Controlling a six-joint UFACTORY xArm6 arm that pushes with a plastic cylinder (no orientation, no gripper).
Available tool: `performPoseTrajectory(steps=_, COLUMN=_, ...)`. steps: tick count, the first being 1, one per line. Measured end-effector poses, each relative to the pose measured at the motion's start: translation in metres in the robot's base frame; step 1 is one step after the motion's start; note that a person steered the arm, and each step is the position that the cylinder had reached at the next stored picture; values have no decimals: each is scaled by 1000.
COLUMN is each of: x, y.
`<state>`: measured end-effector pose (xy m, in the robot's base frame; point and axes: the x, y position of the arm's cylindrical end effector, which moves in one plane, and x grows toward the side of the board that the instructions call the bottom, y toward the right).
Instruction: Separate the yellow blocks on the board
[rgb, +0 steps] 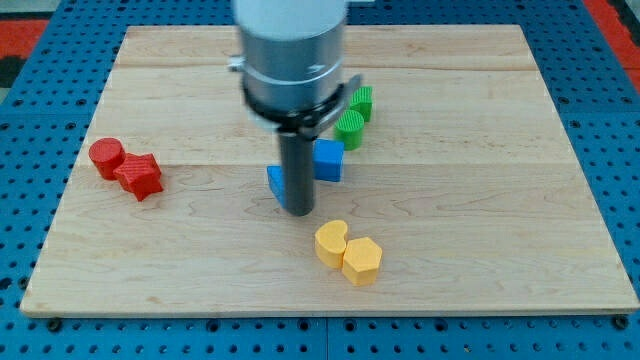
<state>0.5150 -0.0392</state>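
Observation:
Two yellow blocks touch each other near the view's bottom centre: a heart-like yellow block (331, 242) on the left and a yellow hexagon block (363, 260) on the right. My tip (299, 209) stands just above and to the left of them, a short gap from the heart-like block. The rod covers part of a blue block (276, 181) behind it.
A blue cube (328, 160) lies right of the rod. Two green blocks (350, 129) (361, 103) sit above it. A red cylinder (106, 157) and a red star-like block (140, 176) touch at the view's left. The wooden board (500, 200) lies on a blue pegboard.

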Motion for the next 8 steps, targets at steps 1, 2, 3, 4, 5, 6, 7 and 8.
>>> performPoseTrajectory(steps=1, x=5, y=56)
performPoseTrajectory(steps=2, x=5, y=110)
performPoseTrajectory(steps=3, x=62, y=148)
performPoseTrajectory(steps=4, x=86, y=106)
performPoseTrajectory(steps=5, x=35, y=63)
performPoseTrajectory(steps=6, x=25, y=26)
performPoseTrajectory(steps=7, x=14, y=-5)
performPoseTrajectory(steps=8, x=-9, y=-40)
